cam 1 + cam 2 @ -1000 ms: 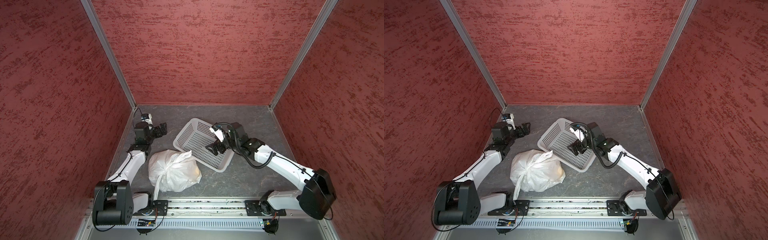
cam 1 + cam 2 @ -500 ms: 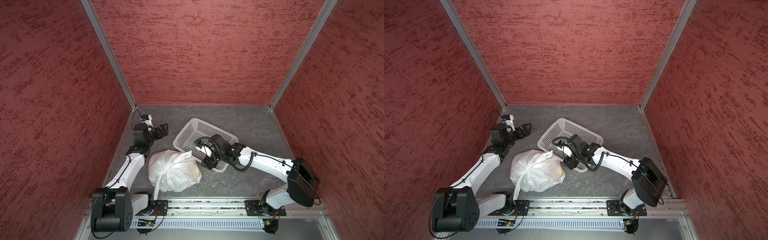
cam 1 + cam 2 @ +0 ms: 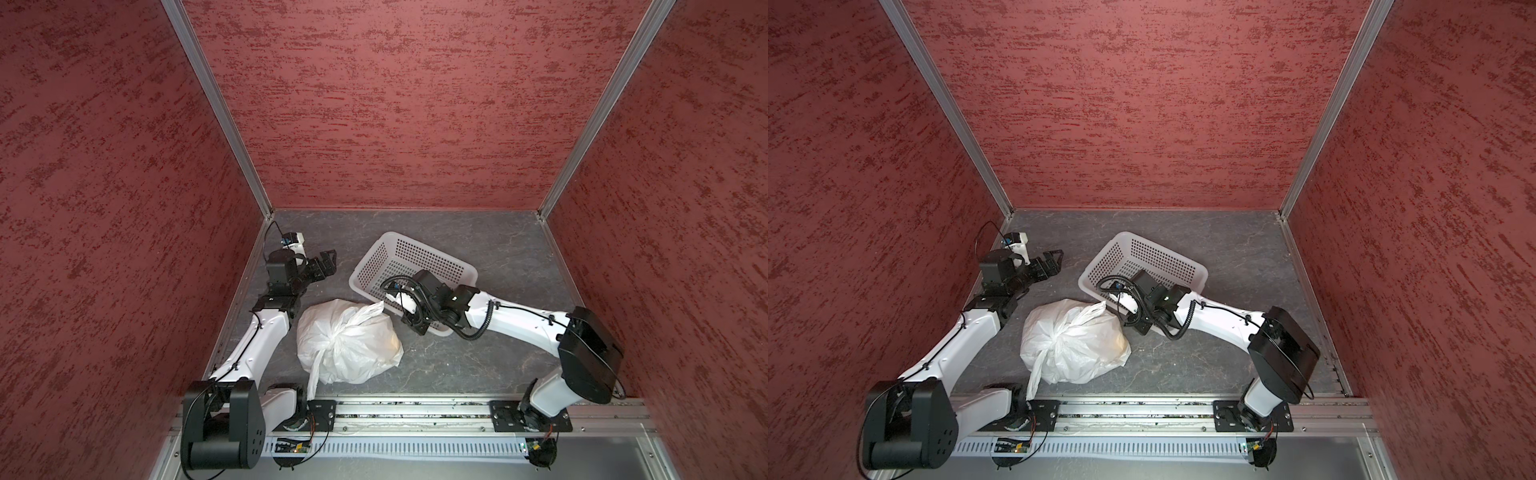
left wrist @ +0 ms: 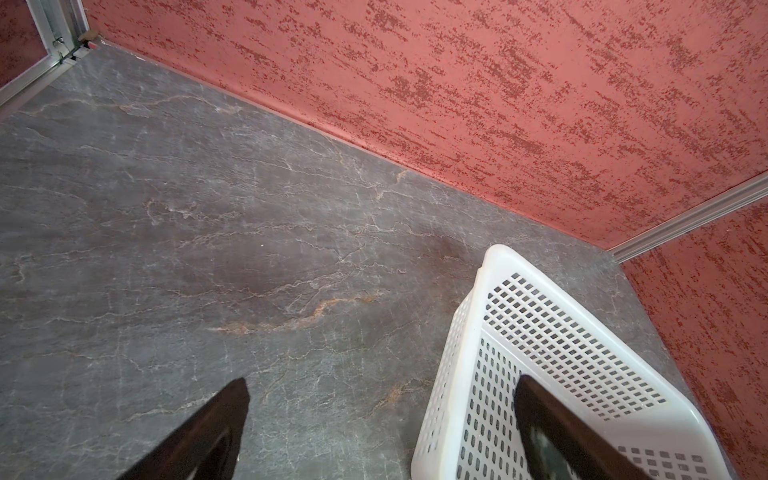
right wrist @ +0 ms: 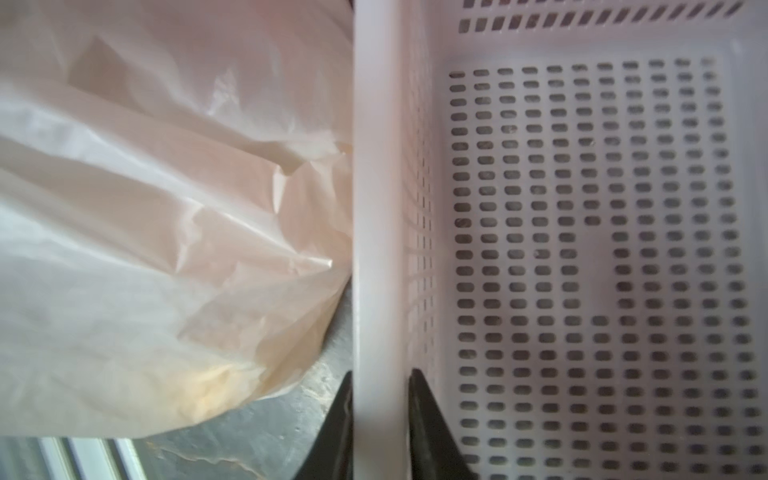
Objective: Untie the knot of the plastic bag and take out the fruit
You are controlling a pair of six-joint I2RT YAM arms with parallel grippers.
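R gripper [image 5: 380, 376] had dropped from wide above the basket's [image 5: 376, 208] middle to pinching its near rim, one finger each side, just beside the plastic bag [image 3: 349, 345]. Prob. shifting the basket first: knot [image 3: 332, 343] still tied, fruit inside. R arm stretched low, wrist bent down. L gripper [image 3: 326, 262] wide, empty, apart from bag.

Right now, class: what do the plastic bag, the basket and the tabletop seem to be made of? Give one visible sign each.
Plastic bag: thin translucent white film, slightly glossy; it crinkles and an orange tint shows through.
Basket: rigid white moulded plastic, smooth, with regular slots.
Tabletop: grey veined stone look, matte; possibly a printed laminate.
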